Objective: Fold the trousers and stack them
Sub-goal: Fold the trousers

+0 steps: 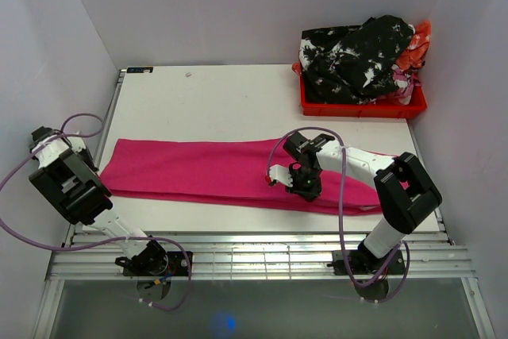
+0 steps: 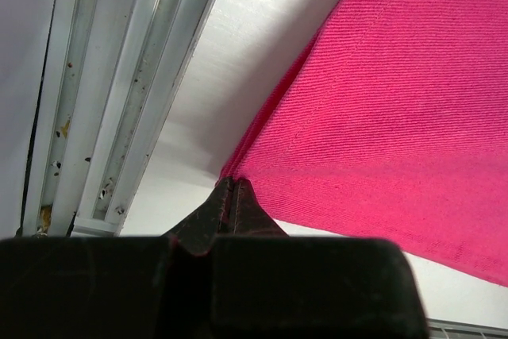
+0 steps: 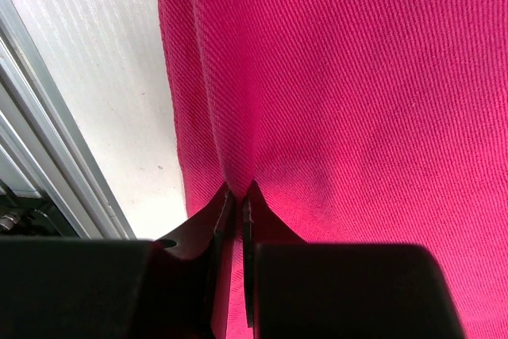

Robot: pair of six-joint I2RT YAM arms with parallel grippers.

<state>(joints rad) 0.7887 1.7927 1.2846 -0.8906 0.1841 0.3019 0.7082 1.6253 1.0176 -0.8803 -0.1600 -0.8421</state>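
The magenta-pink trousers [image 1: 198, 171] lie flat in a long band across the near half of the table. My right gripper [image 1: 304, 190] stands on the cloth right of the middle. In the right wrist view that gripper [image 3: 240, 192] is shut, with a small ridge of the trousers [image 3: 357, 101] pinched between its fingers near their edge. My left gripper [image 2: 230, 182] is shut on a corner of the trousers [image 2: 397, 117] at the left end, next to the table's rail. In the top view the left arm's own links hide its fingers.
A red crate [image 1: 361, 107] heaped with dark flowered clothes [image 1: 357, 57] stands at the back right corner. Aluminium rails [image 1: 262, 256] run along the near edge and another rail [image 2: 119, 117] along the left side. White walls enclose the table [image 1: 222, 101].
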